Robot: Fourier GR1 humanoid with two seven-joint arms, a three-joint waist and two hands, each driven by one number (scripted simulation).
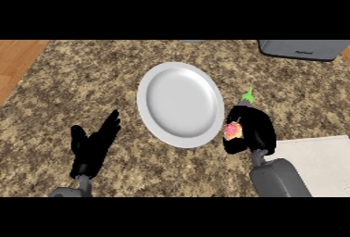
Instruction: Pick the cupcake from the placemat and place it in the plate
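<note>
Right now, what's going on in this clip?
The robot's right hand has its fingers curled round a pink cupcake, carrying it just beside the right rim of the white plate. The cupcake is not on the plate yet. The pale placemat lies to the lower right, behind the hand. A green and dark object shows just above the hand. The left hand rests open to the plate's left.

Right hand (252, 129) up from lower right on a grey forearm (279, 178) — fingers and thumb curled round the cupcake (233, 131), which peeks out pink on its left side. Left hand (92, 146) at lower left, resting — fingers straight, pointing up and slightly right, thumb apart, holding nothing.
</note>
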